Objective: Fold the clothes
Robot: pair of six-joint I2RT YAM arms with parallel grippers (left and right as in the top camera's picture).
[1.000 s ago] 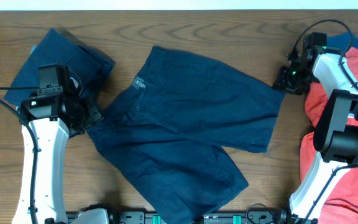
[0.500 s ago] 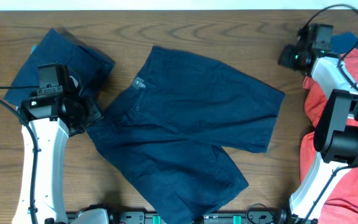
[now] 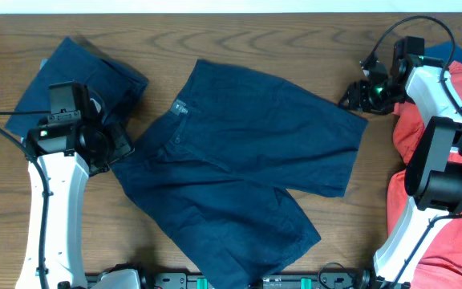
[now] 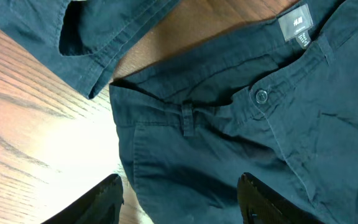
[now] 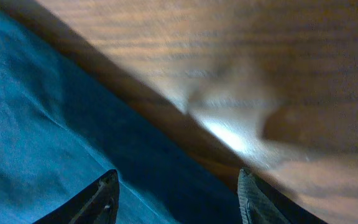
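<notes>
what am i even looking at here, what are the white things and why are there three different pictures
Two white robot arms stand at a wooden table, each ending in a two-finger gripper. The wide picture comes from a camera above the table. The other two come from cameras on the wrists, so the dark tips at the bottom are the fingers. Navy shorts lie spread in the middle, another dark blue garment beside the left arm, coral-red clothes by the right arm. The left gripper is open over the shorts' waistband, near the button. The right gripper is open at the edge of a shorts leg. Nothing is held.
</notes>
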